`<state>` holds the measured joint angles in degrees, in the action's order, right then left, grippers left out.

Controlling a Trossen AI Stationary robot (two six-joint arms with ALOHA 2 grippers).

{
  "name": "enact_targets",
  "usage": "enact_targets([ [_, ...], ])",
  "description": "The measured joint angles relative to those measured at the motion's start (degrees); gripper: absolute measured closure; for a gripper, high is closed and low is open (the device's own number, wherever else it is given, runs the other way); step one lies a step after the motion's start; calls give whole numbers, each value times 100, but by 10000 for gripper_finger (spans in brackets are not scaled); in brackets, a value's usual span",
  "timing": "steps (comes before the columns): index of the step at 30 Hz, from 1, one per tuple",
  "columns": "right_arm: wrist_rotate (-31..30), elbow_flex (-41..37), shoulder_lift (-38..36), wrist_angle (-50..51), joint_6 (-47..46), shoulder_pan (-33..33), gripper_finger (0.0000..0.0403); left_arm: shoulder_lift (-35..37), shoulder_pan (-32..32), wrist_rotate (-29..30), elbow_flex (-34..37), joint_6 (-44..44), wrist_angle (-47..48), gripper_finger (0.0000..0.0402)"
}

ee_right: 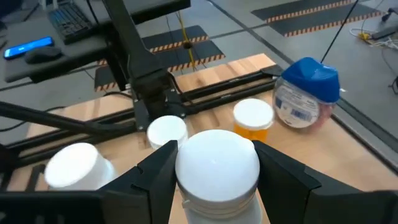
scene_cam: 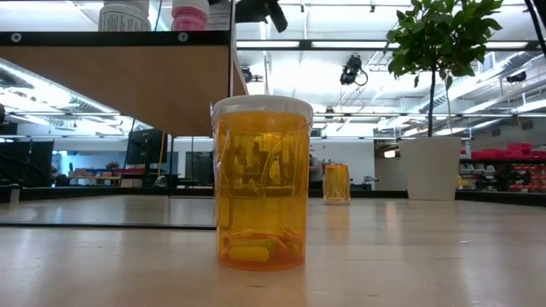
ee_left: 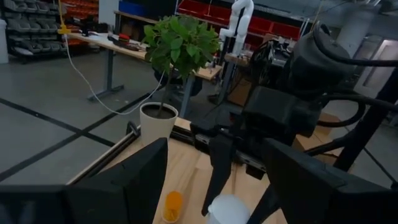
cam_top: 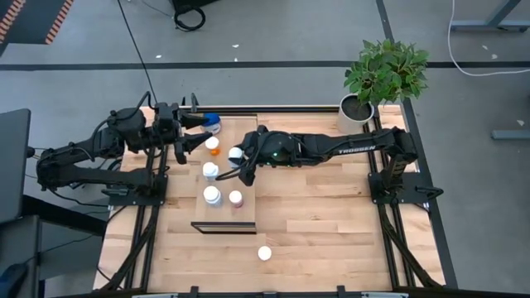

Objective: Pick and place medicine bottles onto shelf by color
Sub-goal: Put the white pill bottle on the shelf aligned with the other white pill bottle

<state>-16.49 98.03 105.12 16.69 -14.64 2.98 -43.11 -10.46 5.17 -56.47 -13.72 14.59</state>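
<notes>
The shelf point(cam_top: 240, 132) is a raised light-wood board. On it stand a blue-capped bottle point(cam_top: 213, 124), an orange one point(cam_top: 213, 145), two white ones point(cam_top: 209, 170) point(cam_top: 213, 195) and a pink one point(cam_top: 236, 199). My right gripper point(cam_top: 238, 157) is over the shelf, shut on a white-capped bottle point(ee_right: 217, 158). My left gripper point(cam_top: 195, 124) hovers level at the shelf's far left end beside the blue-capped bottle, open, with nothing between its fingers. An orange bottle point(scene_cam: 260, 183) stands on the table near the front edge, and another orange bottle point(scene_cam: 337, 183) stands farther back. My right gripper pinches the white-capped bottle between its two fingers point(ee_right: 155, 180), which sit on opposite sides of the body just under the cap point(ee_right: 217, 204). The fingers come slanting down from the table's right side. The bottle stands upright; whether its base touches the shelf I cannot tell.
A potted plant point(cam_top: 358, 109) stands at the table's far right corner. The shelf's dark frame edge point(cam_top: 224, 225) faces the near side. The wooden tabletop point(cam_top: 331, 215) right of the shelf is mostly bare.
</notes>
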Motion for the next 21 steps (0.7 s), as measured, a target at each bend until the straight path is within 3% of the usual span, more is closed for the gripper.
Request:
enact_targets([
  [12,-93,-935,5,-1128,-503,20,206,0,2,15,0,-16,0,134],
  [21,-276,-943,0,-1107,-406,20,203,0,2,15,0,-24,0,134],
])
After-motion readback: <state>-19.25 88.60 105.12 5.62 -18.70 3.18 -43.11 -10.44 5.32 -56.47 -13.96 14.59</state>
